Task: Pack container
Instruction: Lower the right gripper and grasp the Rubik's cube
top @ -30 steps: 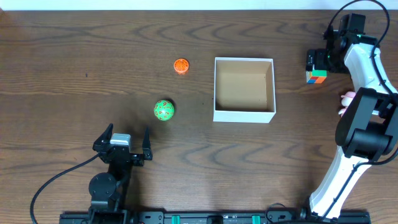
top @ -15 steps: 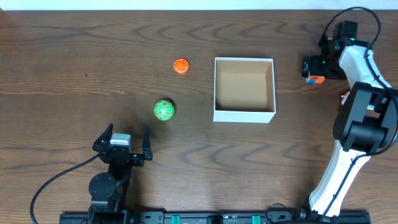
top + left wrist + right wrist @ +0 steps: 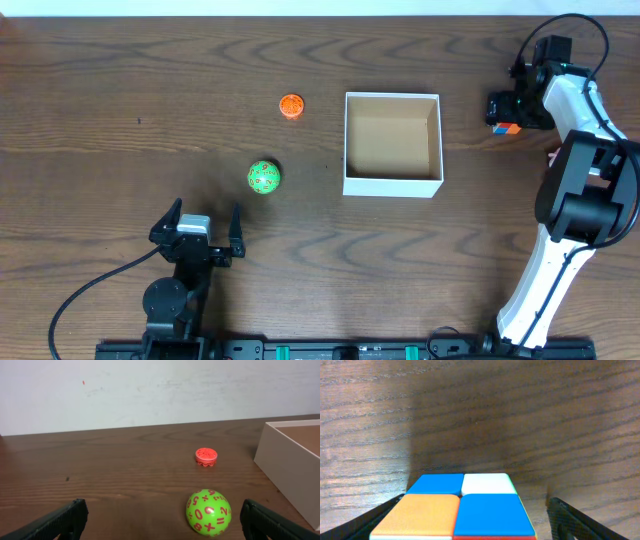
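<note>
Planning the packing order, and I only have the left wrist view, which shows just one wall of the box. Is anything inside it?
Observer: No. Overhead, the container shows only its bare brown floor.
Operator: Any toys beyond the green ball and the red disc?
Observer: Two: a coloured cube and a pink toy on the table, on the container's far side from the ball.
Operator: Is the right arm on the cube?
Observer: The right gripper is over it, jaws either side; table shows between the cube and one jaw.
</note>
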{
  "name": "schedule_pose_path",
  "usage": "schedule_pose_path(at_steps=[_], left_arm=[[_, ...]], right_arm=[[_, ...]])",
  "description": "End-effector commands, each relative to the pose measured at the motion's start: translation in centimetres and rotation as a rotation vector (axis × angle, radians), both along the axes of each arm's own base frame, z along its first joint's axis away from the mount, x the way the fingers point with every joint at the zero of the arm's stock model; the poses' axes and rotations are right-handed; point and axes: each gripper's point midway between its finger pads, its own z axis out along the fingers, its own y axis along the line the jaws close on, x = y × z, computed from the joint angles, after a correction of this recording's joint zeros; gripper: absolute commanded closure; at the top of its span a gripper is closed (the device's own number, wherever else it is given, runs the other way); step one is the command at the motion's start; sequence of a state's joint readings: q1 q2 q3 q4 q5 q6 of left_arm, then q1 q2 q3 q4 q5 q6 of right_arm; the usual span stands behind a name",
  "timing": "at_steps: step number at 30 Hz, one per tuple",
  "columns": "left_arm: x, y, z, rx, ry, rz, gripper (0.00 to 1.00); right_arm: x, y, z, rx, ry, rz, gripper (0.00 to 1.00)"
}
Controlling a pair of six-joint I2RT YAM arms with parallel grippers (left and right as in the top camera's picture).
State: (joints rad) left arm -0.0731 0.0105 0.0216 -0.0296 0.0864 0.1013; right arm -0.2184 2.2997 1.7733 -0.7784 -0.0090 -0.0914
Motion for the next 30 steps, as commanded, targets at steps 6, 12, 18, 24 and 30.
schedule_pose_path(at_steps=[6,12,18,24,30], left_arm=[[-0.1,0.0,-1.5,-0.006,0.045,-0.001,0.02],[-0.1,0.0,-1.5,-0.006,0.045,-0.001,0.02],[-0.1,0.0,-1.5,-0.006,0.045,-0.001,0.02],[-0.1,0.0,-1.5,-0.006,0.045,-0.001,0.02],[-0.1,0.0,-1.5,-0.006,0.045,-0.002,0.02]], right_arm=[[1.1,0.2,1.6,-0.005,-0.025,0.004,0.22],[1.7,0.1,2.7,-0.009,-0.04,0.004,0.32],[1.5,0.1,2.7,-0.006,-0.034,0.0,0.43],[1.0,0.2,2.6,0.005,-0.012,-0.035,0.41],[0.5,0.3,2.4,0.026,0.005,-0.103,0.37]])
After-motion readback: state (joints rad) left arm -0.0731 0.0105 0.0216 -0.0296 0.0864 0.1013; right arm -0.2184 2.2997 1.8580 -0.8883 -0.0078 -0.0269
